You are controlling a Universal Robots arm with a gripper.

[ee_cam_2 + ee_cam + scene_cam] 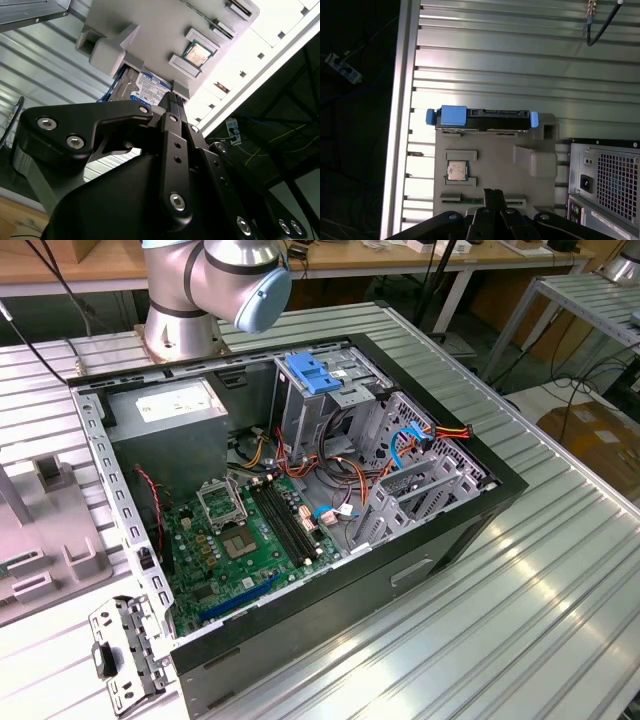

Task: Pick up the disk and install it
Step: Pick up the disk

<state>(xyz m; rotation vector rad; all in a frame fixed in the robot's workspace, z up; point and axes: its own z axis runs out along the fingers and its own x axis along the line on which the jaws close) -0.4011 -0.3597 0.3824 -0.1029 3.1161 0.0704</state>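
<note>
The disk point(482, 120) stands on its edge in a slot of a grey holder point(530, 185), with light-blue rails at both ends. In the second wrist view its white and blue label point(145, 86) faces out from under the holder point(150, 35). My gripper point(493, 192) hovers over the holder's other side, apart from the disk, its two black fingers pressed together and shut on nothing. In the second wrist view the gripper point(172, 96) points toward the disk's edge.
A processor chip point(457, 170) sits in the holder between gripper and disk. The open computer case point(480, 510) lies on the ribbed metal table, with motherboard point(240, 540), power supply point(165, 410), drive cage point(420, 490) and blue bracket point(315, 373). The table edge point(400, 125) runs beside the holder.
</note>
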